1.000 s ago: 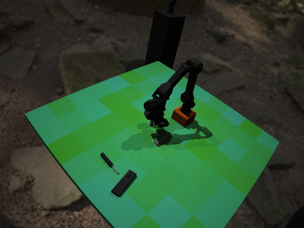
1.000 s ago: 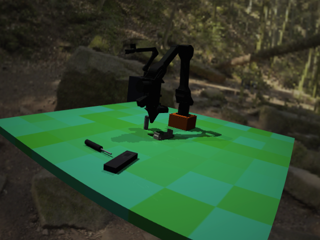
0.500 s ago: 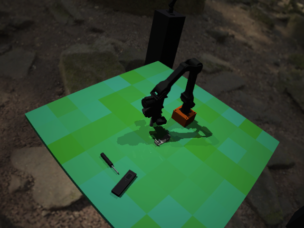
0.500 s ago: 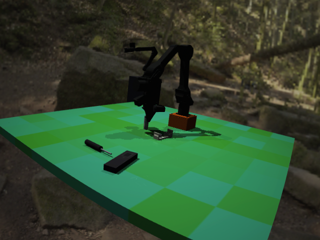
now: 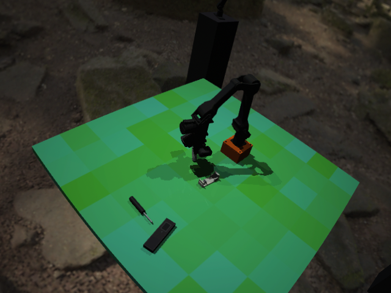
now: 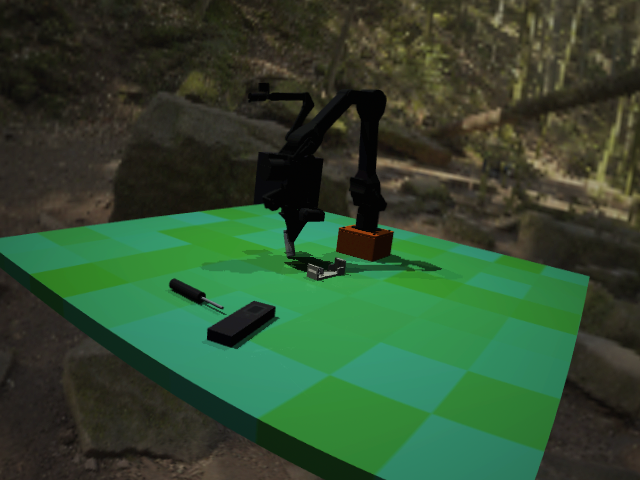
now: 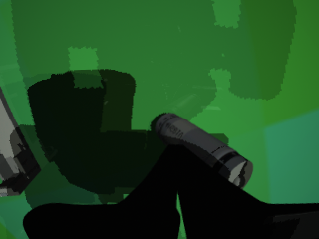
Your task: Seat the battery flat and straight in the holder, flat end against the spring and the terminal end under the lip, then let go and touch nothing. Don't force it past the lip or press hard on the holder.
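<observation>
A green checkered table (image 5: 220,233) (image 6: 392,356) carries holder (image 5: 209,180) (image 6: 326,274) (image 7: 11,144), screwdriver (image 5: 137,205) (image 6: 187,290), black box (image 5: 159,235) (image 6: 241,324).

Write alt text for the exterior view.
A black robot arm's shut gripper points down at a slightly tilted battery, beside an empty battery holder. Nearer the viewer, a screwdriver and a black rectangular device lie on the green patchwork tabletop.
</observation>
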You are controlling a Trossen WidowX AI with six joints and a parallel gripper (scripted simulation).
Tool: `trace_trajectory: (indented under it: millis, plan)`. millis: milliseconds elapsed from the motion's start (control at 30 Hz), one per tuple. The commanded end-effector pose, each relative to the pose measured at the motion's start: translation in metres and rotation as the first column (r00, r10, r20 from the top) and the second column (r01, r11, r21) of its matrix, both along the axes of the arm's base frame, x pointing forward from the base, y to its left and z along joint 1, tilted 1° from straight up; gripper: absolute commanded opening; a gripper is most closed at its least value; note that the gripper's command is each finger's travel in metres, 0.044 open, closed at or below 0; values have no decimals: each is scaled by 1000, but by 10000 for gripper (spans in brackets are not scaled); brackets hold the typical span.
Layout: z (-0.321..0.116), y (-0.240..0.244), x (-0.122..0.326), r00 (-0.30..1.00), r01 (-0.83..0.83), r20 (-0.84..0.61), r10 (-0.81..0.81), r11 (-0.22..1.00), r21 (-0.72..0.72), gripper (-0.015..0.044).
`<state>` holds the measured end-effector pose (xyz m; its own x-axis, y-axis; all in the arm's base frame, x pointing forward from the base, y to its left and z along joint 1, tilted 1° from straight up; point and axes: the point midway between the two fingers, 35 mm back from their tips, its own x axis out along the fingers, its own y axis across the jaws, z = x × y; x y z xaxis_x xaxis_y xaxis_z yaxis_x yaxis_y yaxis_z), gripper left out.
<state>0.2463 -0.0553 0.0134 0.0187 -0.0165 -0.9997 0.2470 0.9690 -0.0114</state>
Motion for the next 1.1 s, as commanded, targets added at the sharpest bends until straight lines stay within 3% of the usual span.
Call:
trace_trajectory:
  millis: [0,300,600,1000,1067]
  plan:
    - [0,-7,-2,1000,-1,3,1,1000,-2,0]
    - [6,-13,-4,1000,0,0,0,1000,-1,0]
    - [79,-18,-7,1000,-1,3,1,1000,-3,0]
    - [79,-18,-7,1000,2,5,-2,1000,-2,0]
    - [76,-19,-7,998,-57,3,57,998,-3,53]
